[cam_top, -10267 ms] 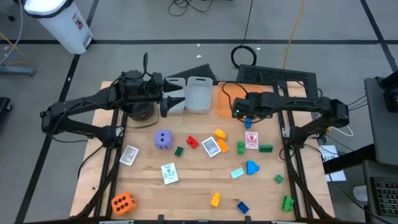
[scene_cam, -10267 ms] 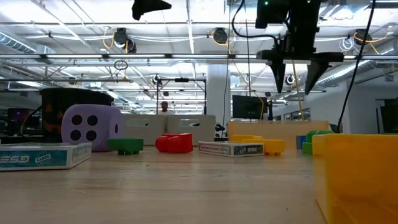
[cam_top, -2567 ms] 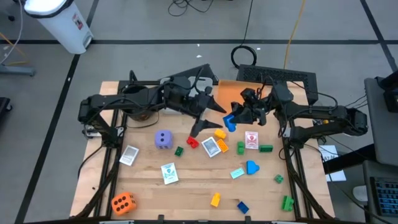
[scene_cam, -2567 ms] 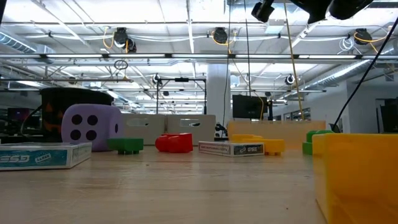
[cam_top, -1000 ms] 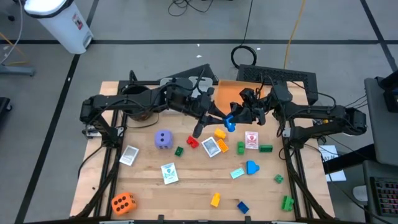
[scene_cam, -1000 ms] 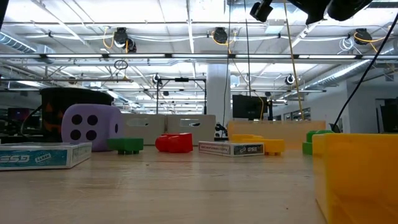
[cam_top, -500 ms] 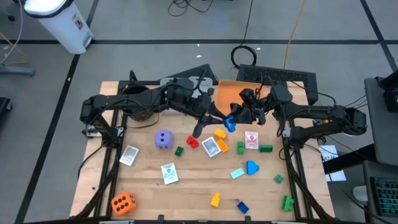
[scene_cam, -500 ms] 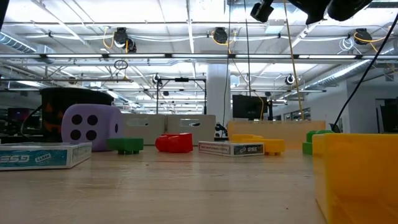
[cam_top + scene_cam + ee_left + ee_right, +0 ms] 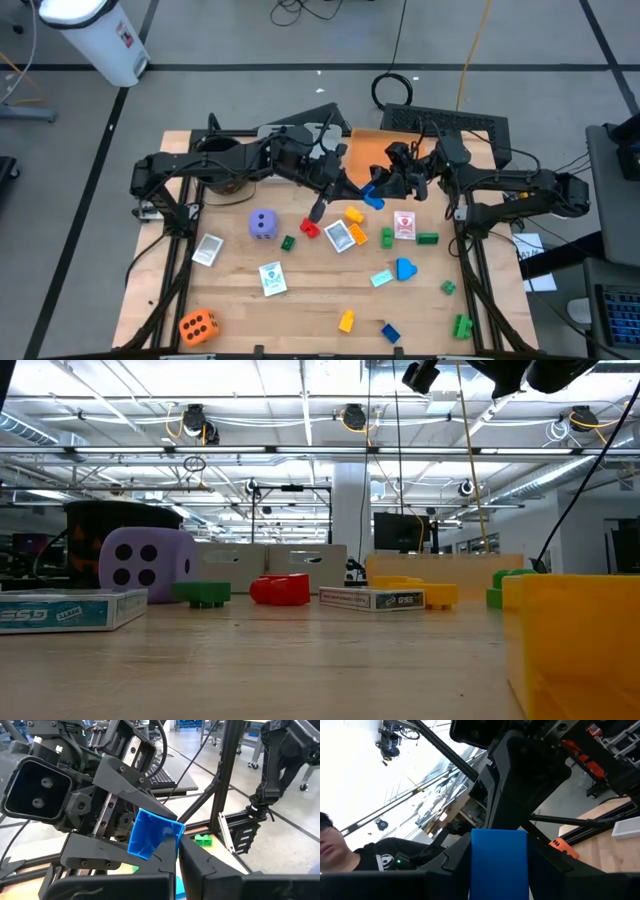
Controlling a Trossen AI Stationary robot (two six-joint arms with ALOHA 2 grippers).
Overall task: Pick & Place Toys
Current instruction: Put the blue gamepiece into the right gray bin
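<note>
Above the table's middle, a small blue brick (image 9: 373, 197) hangs between my two grippers. My right gripper (image 9: 380, 190) comes from the right and is shut on it. My left gripper (image 9: 352, 190) comes from the left, and its fingertips are shut at the brick's edge. The other toys lie on the table: a purple die (image 9: 263, 223), an orange die (image 9: 198, 325), a red brick (image 9: 310, 229), a yellow brick (image 9: 353, 214), several green bricks and picture cards such as (image 9: 341, 235). The low view shows neither gripper's fingers. My left gripper meets the blue brick at one corner edge (image 9: 176, 836), where its two fingertips (image 9: 167, 854) close together. The fingers come nearly level from the table's left. How much of the edge lies between them is hidden by the fingers. My right gripper pinches the blue brick's two opposite sides (image 9: 499, 860) between its two fingers (image 9: 125, 785). It comes from the table's right, slanting slightly upward. The brick is lifted well clear of the table.
A flat orange tray (image 9: 365, 148) lies at the far edge, with grey bins (image 9: 318, 140) beside it under my left arm. A dark pot (image 9: 222, 178) stands at the far left. A big yellow brick (image 9: 575, 645) fills the low view's near right.
My left gripper's fingers have drawn together at the blue brick's edge. Both arms have kept their places and the brick stays aloft between them.
</note>
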